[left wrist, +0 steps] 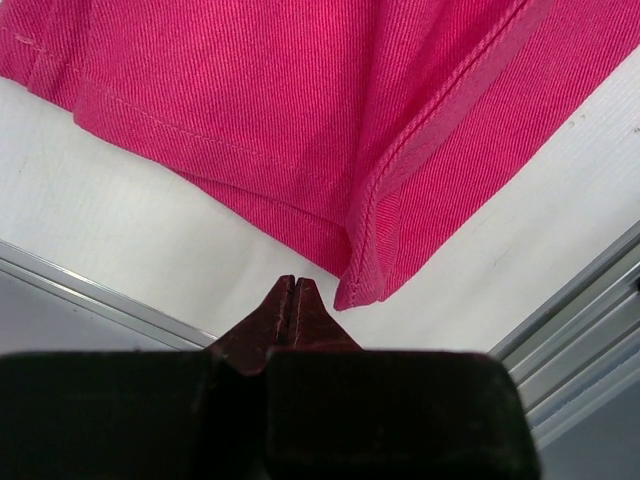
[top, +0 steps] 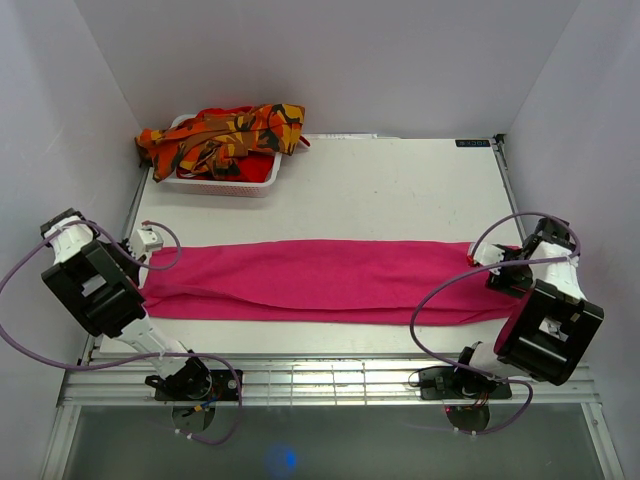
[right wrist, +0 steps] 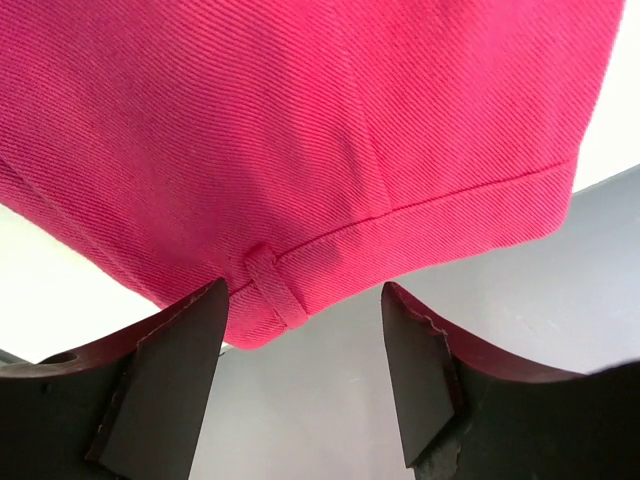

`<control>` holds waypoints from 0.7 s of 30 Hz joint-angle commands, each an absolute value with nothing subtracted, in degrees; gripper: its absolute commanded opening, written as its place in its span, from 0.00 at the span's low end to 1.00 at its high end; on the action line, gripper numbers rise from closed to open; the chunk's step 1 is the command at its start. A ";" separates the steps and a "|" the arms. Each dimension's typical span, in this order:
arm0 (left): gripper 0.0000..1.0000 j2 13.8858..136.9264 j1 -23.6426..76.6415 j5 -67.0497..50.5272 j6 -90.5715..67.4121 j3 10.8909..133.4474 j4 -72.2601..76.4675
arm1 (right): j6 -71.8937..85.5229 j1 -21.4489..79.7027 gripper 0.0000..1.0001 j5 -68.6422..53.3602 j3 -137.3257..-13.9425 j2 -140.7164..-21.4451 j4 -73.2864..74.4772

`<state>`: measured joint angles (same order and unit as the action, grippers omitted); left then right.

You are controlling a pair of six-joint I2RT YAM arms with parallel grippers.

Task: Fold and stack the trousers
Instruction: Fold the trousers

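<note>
The magenta-pink trousers [top: 320,280] lie folded lengthwise in a long strip across the table. The orange camouflage trousers [top: 225,135] are heaped in the white basket [top: 220,183] at the back left. My left gripper [top: 148,240] is shut and empty, its tip [left wrist: 291,285] just short of the leg hems [left wrist: 360,270]. My right gripper [top: 487,258] is open at the waistband end; in the right wrist view its fingers [right wrist: 175,350] stand either side of the waistband edge and belt loop [right wrist: 275,290], which hangs over the table's right edge.
White walls close in the table on the left, back and right. The aluminium rail [top: 330,375] runs along the near edge between the arm bases. Purple cables [top: 450,300] loop from both arms, the right one over the trousers.
</note>
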<state>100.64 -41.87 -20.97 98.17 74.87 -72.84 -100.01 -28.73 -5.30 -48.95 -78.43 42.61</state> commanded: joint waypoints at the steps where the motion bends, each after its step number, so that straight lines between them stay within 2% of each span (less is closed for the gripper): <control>1: 0.00 101.16 -41.66 -21.97 98.18 77.86 -72.86 | -103.53 -28.56 0.69 -4.48 -46.94 -77.08 40.96; 4: 0.00 101.51 -41.75 -22.76 97.65 79.36 -73.21 | -105.73 -28.56 0.71 -3.43 -45.09 -76.47 40.43; 8: 0.00 101.78 -41.75 -23.12 97.56 80.85 -73.30 | -107.93 -28.65 0.78 -2.55 -42.72 -75.32 39.12; 13: 0.00 102.22 -41.75 -22.77 98.08 82.53 -75.22 | -109.16 -28.56 0.79 -1.67 -40.43 -75.23 35.95; 14: 0.06 102.39 -41.75 -22.59 99.04 82.96 -78.54 | -109.16 -28.65 0.79 -1.67 -40.78 -75.58 36.21; 16: 0.33 102.22 -41.75 -23.81 99.84 83.15 -80.24 | -108.99 -28.65 0.78 -1.93 -41.22 -76.02 36.47; 17: 0.50 101.61 -41.75 -24.43 100.28 82.62 -80.33 | -108.81 -28.65 0.77 -2.19 -41.74 -76.29 37.08; 20: 0.61 98.88 -41.66 -25.93 103.62 78.85 -80.33 | -108.98 -28.65 0.77 -3.07 -42.27 -76.29 38.05; 21: 0.61 98.44 -41.40 -25.93 104.06 76.84 -80.33 | -109.16 -28.65 0.78 -3.34 -42.71 -76.20 39.01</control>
<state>102.30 -41.85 -22.98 100.20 79.92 -75.11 -107.46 -28.73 -2.96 -40.99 -76.14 37.56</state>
